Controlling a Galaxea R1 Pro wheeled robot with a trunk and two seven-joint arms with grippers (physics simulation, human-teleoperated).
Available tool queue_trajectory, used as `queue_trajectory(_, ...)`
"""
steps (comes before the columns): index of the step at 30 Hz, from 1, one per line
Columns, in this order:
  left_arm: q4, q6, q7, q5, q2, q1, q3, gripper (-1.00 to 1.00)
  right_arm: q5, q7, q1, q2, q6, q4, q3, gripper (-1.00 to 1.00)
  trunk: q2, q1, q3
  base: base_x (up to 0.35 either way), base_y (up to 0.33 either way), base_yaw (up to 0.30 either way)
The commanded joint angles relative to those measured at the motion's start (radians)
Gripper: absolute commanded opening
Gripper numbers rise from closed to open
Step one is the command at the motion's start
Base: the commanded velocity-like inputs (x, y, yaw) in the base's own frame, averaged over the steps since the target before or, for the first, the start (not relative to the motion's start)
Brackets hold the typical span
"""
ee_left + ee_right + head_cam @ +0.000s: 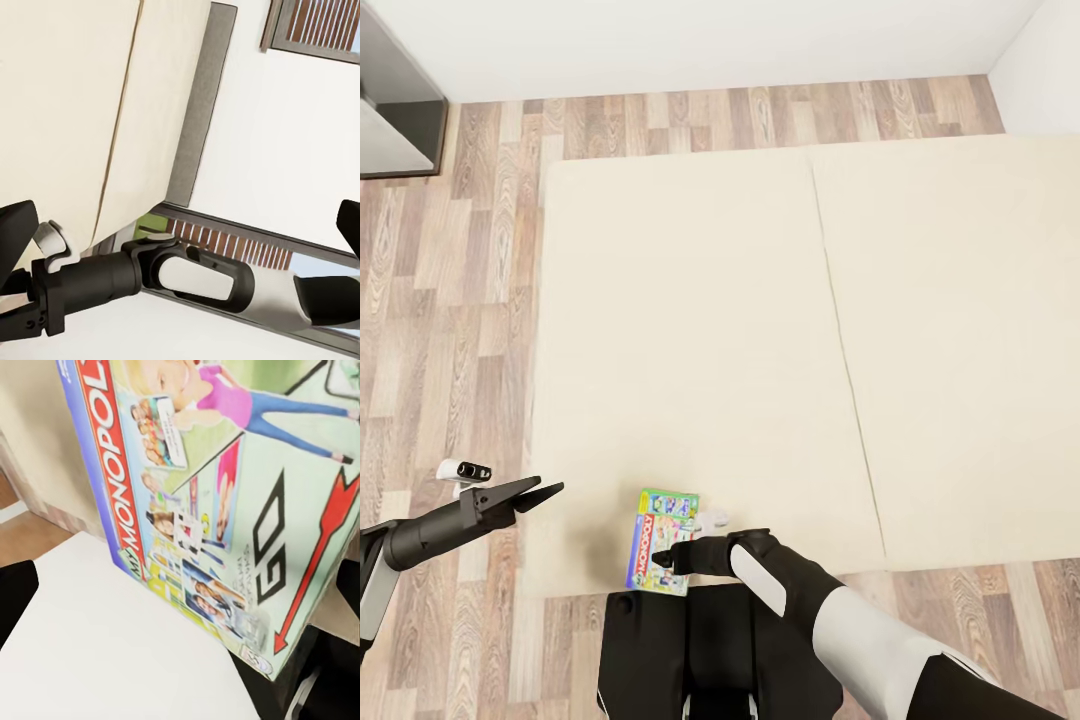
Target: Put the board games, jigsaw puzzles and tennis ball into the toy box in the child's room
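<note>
The white-green board game with the red MONOPOLY banner [661, 541] is at my right gripper, over the bed's beige mattress [760, 330], at its near edge. My right gripper [666, 556] reaches over the box's lower part with its fingers spread. In the right wrist view the box's printed lid [217, 502] is very close, with a dark fingertip at each side edge; I cannot tell if they touch it. My left gripper [540, 493] hangs open over the floor just left of the bed, holding nothing. The table, toy box, jigsaw puzzles and tennis ball are out of view.
Wood-plank floor [450, 330] runs along the left and far sides of the bed. A dark grey cabinet [395, 100] stands at the far left by the white wall. The bed's grey padded frame [199, 112] edges the mattress. My own dark trunk [690, 650] is right below the box.
</note>
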Motion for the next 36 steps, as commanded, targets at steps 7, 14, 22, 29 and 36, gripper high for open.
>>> queue_trajectory(7, 0.0, 0.01, -0.004, 0.0, 0.001, 0.0, 0.0, 1.0, -0.001, 0.002, -0.001, 0.0, 0.002, 0.0, 0.002, 1.0, -0.002, 0.001, -0.001, -0.014, 0.052, 0.0)
queue_trajectory(14, 0.0, 0.01, -0.004, 0.0, 0.001, 0.0, 0.0, 1.0, 0.0, 0.002, -0.001, 0.0, 0.001, 0.0, 0.002, 1.0, -0.002, 0.001, -0.001, -0.014, 0.054, 0.0)
queue_trajectory(22, 0.0, 0.01, -0.004, 0.0, 0.0, 0.0, 0.0, 1.0, 0.0, 0.003, -0.001, 0.0, 0.001, 0.0, 0.002, 1.0, -0.002, 0.001, -0.001, -0.001, 0.076, 0.0)
queue_trajectory(29, 0.0, 0.01, -0.004, 0.0, 0.0, 0.0, 0.0, 1.0, 0.0, 0.003, -0.001, 0.0, 0.001, 0.0, 0.002, 1.0, -0.002, 0.001, -0.001, 0.0, 0.128, 0.0)
queue_trajectory(36, 0.0, 0.01, -0.004, 0.0, 0.0, 0.0, 0.0, 1.0, 0.0, 0.002, -0.001, 0.0, 0.001, 0.0, 0.002, 1.0, -0.002, 0.001, -0.001, 0.0, 0.055, 0.0)
